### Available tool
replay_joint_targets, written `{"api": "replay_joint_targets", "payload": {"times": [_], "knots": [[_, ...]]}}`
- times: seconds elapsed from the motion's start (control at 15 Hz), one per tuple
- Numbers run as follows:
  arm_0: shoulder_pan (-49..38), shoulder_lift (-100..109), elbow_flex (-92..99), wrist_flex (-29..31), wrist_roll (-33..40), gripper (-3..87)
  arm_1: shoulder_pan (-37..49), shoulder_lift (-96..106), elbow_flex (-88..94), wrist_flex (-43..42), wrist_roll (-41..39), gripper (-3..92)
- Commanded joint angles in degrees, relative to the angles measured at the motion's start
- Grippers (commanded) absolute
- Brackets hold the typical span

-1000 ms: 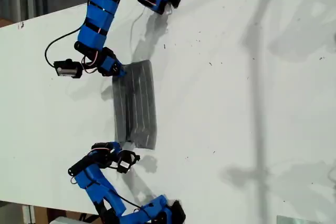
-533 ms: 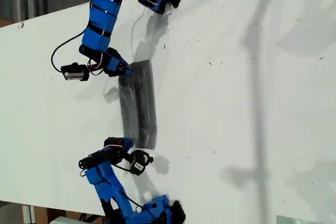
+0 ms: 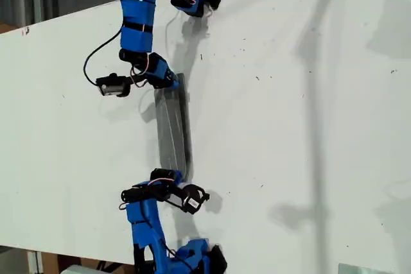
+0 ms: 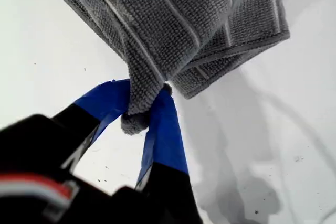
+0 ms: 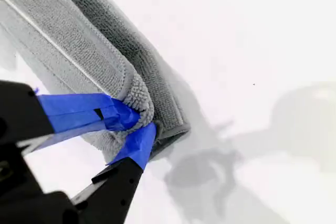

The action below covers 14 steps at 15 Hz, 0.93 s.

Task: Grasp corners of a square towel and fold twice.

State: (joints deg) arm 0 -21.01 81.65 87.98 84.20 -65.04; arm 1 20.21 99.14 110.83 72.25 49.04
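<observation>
My first gripper (image 4: 142, 109) and my second gripper (image 5: 137, 124) each pinch a corner of the towel (image 3: 172, 126), lifting one edge off the table (image 3: 289, 126) so it can fold over.

**Grey stripes, blue arms, white table**

The towel (image 3: 172, 125) is grey with thin white parallel stripes, its weave looped and nubbly in the first wrist view. The table (image 3: 289, 126) is white, flecked with small dark specks and crossed by soft grey shadows. Both arms are bright blue with black joints and black cables. My first gripper (image 4: 144, 108) and my second gripper (image 5: 137, 121) have blue tape on their fingers over black bodies.
</observation>
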Motion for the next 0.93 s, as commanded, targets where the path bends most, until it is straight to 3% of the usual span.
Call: {"api": "replay_joint_targets", "payload": {"times": [0.0,0.2,0.33,0.4,0.53,0.87], "knots": [[0.5,-1.3,-0.9,-0.4,-0.4,-0.2,0.5,3.6,1.7,-1.5,0.6,-0.1],[-0.2,-4.3,-3.8,0.4,0.5,3.0,2.6,3.3,3.1,-2.7,0.1,-0.1],[-0.6,-4.4,-6.3,4.3,1.3,26.8,2.5,4.7,3.1,-2.6,0.1,19.4],[-0.7,-3.6,-7.9,6.9,1.7,32.1,2.2,5.8,2.8,-2.1,0.0,29.2],[-1.8,0.4,-10.5,10.8,2.5,30.9,2.8,8.6,2.5,-0.7,0.0,34.5],[-5.1,13.4,-2.8,11.3,3.1,28.0,10.0,7.5,0.6,1.7,-4.7,35.6]]}}
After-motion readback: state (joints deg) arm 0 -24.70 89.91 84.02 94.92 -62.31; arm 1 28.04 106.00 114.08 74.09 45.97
